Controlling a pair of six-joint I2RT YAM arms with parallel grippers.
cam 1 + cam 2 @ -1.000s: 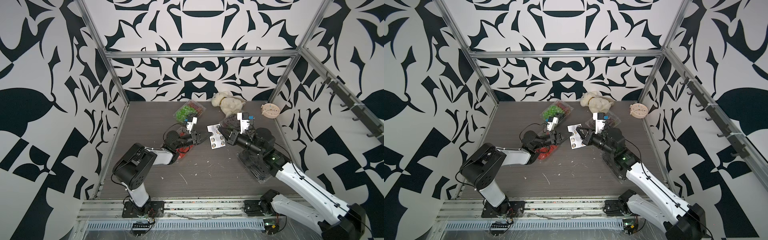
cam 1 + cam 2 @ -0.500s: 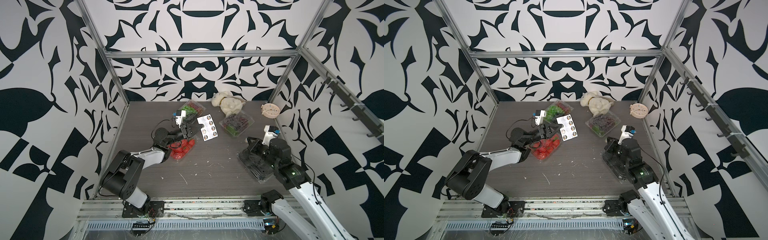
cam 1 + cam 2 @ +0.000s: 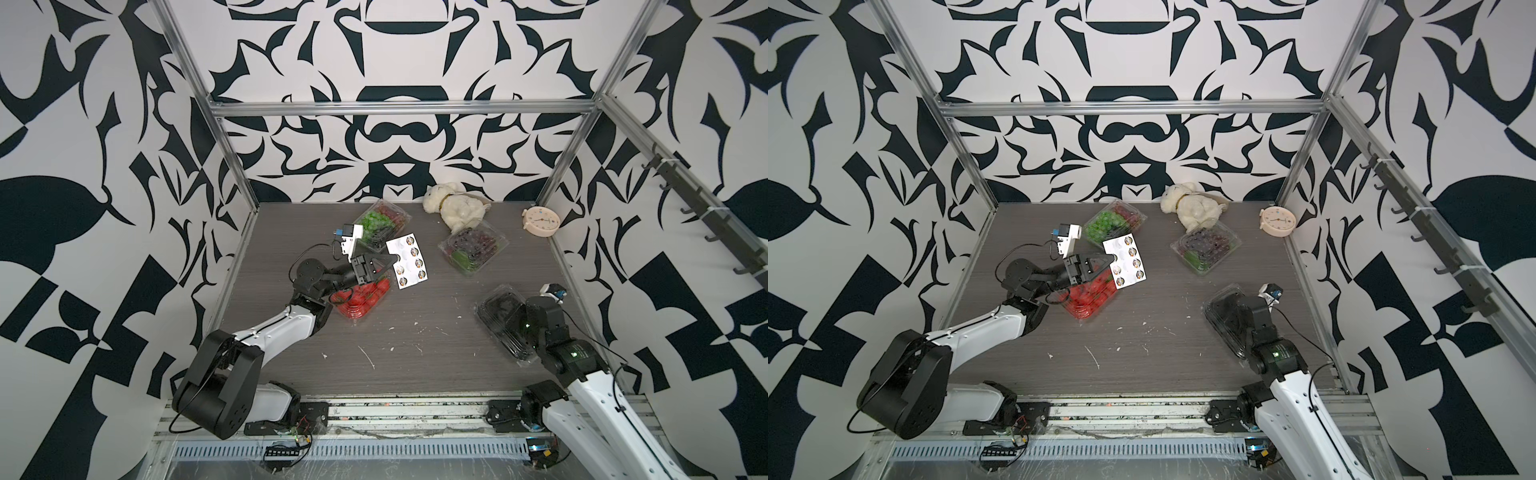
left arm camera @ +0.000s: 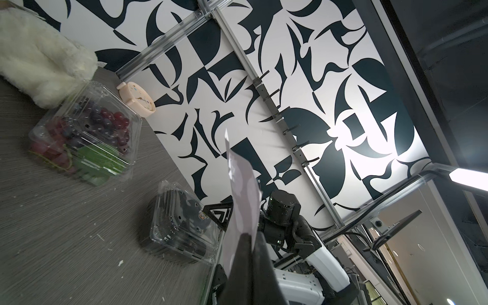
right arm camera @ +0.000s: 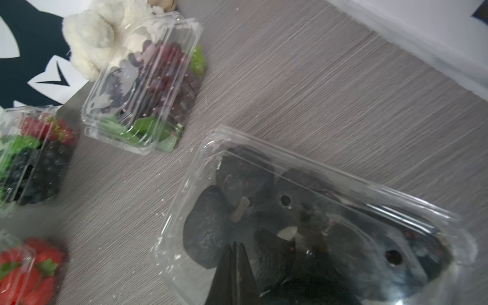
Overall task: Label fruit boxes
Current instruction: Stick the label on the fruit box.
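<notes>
Left gripper (image 3: 392,262) is clamped shut on the edge of the sheet (image 3: 409,262) and holds it up off the table, round stickers facing up. Directly beneath that gripper lies the strawberry box (image 3: 359,301), packed with red berries. Just beyond the fingertips sits the green grape box (image 3: 380,222), mostly green grapes with some red. Well off past the sheet is the purple grape box (image 3: 473,247), lid shut, with purple grapes over green leaves.

Over to the right gripper (image 5: 235,264): jaws pressed together, nothing visible between them. It is poised right over the avocado box (image 5: 303,211), lid closed, with dark avocados inside. Whether the tips touch the lid is too close to call.

A second ago both grippers met at the sheet mid-table. Since then the right one has pulled back to the avocados, and the left has swung the sheet back over the strawberries. The strawberry box hasn't budged.
</notes>
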